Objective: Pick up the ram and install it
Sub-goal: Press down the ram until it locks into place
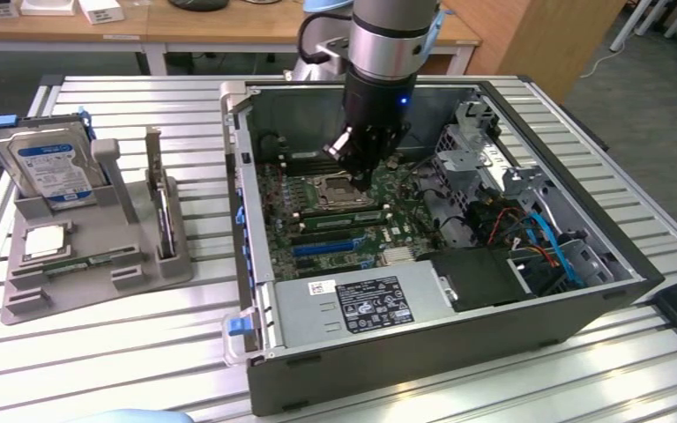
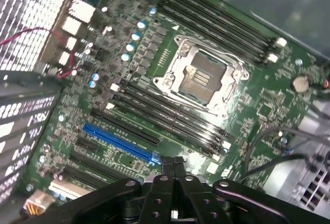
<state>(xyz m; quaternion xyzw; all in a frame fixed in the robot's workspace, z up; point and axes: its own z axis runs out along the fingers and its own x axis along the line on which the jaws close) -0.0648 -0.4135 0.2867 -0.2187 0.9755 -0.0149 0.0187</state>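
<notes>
My gripper (image 1: 362, 179) hangs inside the open computer case (image 1: 433, 352), just above the motherboard (image 1: 368, 242) beside the CPU socket (image 1: 338, 189). In the wrist view its fingertips (image 2: 174, 168) meet with nothing between them. They are over the row of black memory slots (image 2: 170, 118) next to the socket (image 2: 201, 77), and those slots already hold a green stick. A thin, long board that seems to be the ram (image 1: 165, 225) stands on edge in the grey holder (image 1: 138, 278) at the exterior view's left, well away from the gripper.
The holder also carries a blue-labelled hard drive (image 1: 50, 167) and a square silver chip (image 1: 45, 241). Inside the case are the power supply (image 1: 368, 304), a drive cage (image 1: 474, 145) and loose cables (image 1: 545, 238). A blue expansion slot (image 2: 121, 141) lies near the fingertips.
</notes>
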